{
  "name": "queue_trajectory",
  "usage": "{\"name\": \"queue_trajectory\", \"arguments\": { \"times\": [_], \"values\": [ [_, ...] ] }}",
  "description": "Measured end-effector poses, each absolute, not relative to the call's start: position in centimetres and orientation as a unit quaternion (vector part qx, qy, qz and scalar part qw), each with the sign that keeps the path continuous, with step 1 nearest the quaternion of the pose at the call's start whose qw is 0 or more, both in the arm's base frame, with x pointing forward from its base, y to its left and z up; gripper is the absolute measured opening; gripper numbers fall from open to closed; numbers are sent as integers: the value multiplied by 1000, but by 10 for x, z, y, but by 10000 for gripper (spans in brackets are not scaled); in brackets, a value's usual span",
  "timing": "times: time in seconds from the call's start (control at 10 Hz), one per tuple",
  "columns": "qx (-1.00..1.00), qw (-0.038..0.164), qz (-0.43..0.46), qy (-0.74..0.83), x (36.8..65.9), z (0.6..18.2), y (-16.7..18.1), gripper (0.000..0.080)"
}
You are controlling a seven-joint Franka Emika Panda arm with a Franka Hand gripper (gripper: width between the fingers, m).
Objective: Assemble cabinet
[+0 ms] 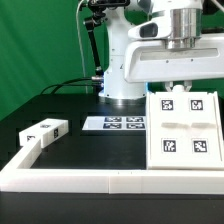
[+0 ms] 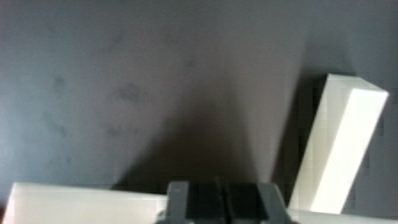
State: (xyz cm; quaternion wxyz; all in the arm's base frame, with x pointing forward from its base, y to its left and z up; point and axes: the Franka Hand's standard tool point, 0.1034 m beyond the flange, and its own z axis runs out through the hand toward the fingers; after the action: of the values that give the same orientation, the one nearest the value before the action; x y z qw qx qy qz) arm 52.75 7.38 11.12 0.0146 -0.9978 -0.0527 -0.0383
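One gripper (image 1: 177, 87), fingers pressed together on nothing, hovers just over the far edge of the cabinet box (image 1: 182, 128), standing upright directly below. Loose cabinet bar (image 1: 45, 130) sits well apart, toward the exterior view's left.

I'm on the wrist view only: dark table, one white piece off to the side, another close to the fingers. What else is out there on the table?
Observer: In the exterior view a big white cabinet box sits at that view's right, and the gripper hangs near its far edge.
Operator: Any loose parts elsewhere?
Observer: Yes, one short white bar lies at the exterior view's left, well apart from the box.
Operator: What's between those two?
Observer: The marker board, lying flat on the table.
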Motion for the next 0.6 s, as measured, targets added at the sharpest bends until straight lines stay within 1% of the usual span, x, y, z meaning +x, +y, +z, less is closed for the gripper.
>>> {"name": "queue_trajectory", "arguments": {
  "times": [0.1,0.3,0.6],
  "values": [
    [-998,15,-32,-53,535,118,75,5],
    [-998,16,-18,-54,542,125,78,5],
    [-998,15,-14,-57,538,126,80,5]
  ]
}}
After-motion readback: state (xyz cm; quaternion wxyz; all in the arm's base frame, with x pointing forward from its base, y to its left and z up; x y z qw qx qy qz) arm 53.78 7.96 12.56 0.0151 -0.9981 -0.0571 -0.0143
